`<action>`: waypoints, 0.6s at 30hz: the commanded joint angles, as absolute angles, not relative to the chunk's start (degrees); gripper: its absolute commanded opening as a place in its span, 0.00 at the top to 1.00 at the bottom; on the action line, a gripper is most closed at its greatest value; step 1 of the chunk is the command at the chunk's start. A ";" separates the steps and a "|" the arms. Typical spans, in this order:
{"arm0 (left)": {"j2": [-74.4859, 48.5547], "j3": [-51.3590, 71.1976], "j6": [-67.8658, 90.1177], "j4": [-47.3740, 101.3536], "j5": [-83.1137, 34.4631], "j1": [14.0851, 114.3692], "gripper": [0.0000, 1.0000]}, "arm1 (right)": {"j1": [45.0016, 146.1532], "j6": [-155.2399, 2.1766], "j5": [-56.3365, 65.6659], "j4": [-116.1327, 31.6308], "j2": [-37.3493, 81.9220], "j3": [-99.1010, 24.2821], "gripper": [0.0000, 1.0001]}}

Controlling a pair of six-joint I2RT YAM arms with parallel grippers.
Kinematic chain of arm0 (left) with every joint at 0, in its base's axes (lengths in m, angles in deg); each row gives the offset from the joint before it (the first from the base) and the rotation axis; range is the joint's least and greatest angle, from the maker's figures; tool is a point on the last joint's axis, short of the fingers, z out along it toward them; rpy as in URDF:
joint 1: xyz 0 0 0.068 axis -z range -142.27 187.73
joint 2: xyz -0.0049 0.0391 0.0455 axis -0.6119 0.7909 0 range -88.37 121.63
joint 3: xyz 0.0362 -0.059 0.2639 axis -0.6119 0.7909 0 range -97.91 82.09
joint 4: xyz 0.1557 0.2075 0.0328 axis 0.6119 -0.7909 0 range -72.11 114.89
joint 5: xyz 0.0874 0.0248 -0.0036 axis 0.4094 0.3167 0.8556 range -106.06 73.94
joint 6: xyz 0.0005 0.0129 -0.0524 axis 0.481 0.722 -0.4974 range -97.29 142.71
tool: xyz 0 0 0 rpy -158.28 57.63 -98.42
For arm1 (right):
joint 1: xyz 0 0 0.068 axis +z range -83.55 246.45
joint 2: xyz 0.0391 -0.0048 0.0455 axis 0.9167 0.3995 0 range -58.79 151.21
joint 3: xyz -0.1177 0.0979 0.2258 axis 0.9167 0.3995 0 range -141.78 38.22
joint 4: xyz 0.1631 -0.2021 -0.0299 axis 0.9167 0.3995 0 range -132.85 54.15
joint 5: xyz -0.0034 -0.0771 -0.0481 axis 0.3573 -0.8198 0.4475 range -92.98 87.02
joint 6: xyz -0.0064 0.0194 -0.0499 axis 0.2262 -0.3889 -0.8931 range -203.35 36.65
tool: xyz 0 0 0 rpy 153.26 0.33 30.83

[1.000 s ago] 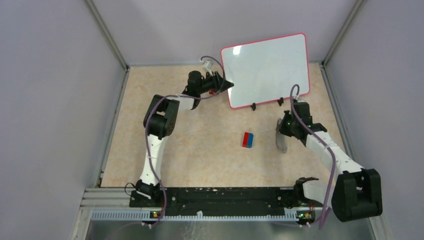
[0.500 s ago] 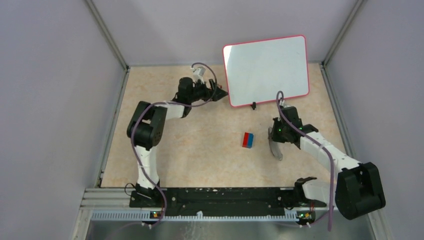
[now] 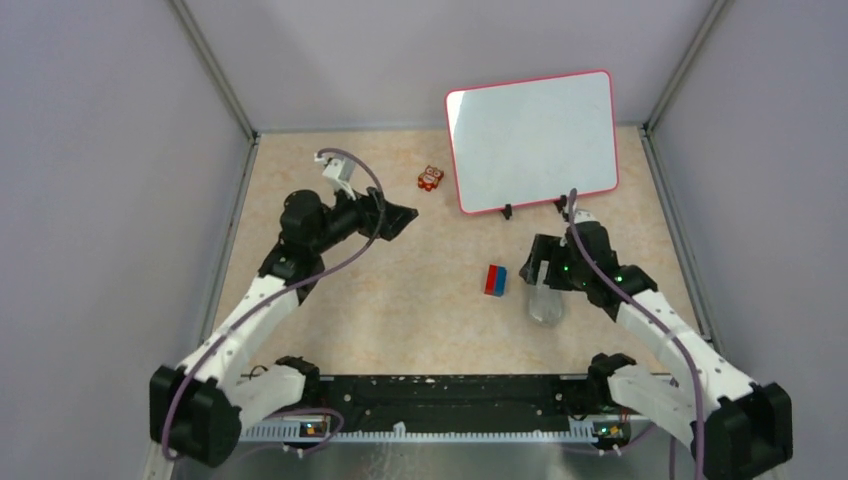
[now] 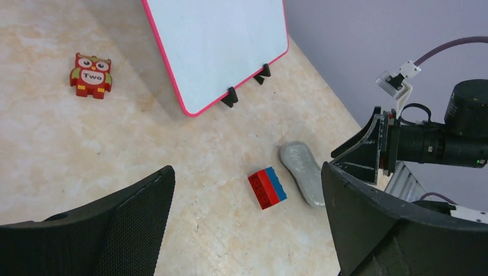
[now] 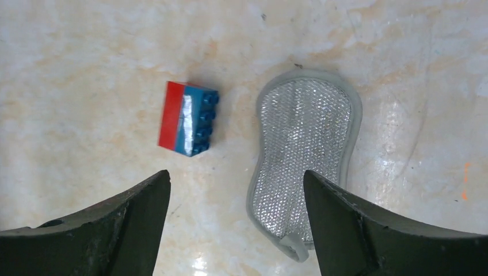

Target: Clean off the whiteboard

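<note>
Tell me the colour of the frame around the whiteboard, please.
Red-pink, a thin line around the whiteboard; the left wrist view shows it best.

- Left arm [image 3: 250,312]: base at the near edge of the table [image 3: 400,320], elbow low by the near-left corner, forearm slanting up toward the far-left area.
- Left gripper [image 3: 400,217]: roughly level, pointing right, jaws spread wide.
- Right arm [image 3: 655,318]: elbow by the near-right corner, forearm slanting inward toward the right-middle area.
- Right gripper [image 3: 540,272]: pointing down at the surface, fingers [image 5: 115,224] well apart.
</note>
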State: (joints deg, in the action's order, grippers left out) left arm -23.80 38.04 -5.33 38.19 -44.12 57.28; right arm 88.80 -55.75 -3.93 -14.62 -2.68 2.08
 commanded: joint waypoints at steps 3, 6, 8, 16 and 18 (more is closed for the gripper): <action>-42.75 33.12 -2.22 19.05 -40.20 57.24 0.01 | 89.69 -56.12 -2.30 -4.66 -14.77 -10.03 0.16; -48.11 29.03 -1.80 17.53 -38.98 57.23 0.01 | 89.72 -59.92 -5.17 1.16 -18.40 -19.32 0.14; -50.18 26.35 -1.37 17.24 -38.65 57.24 0.01 | 89.65 -62.89 -6.85 3.88 -20.14 -26.09 0.14; -53.29 18.15 -0.69 18.03 -39.06 57.24 0.01 | 89.61 -69.76 -17.76 11.13 -23.44 -48.45 0.12; -54.02 16.89 -0.52 18.59 -38.57 57.24 0.01 | 89.71 -70.39 -19.09 11.02 -24.59 -50.28 0.12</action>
State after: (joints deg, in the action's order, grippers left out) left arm -52.91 19.94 -1.59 18.58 -39.92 57.28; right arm 88.95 -66.48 -13.19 6.28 -23.38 -46.57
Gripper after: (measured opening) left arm 0.987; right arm 0.874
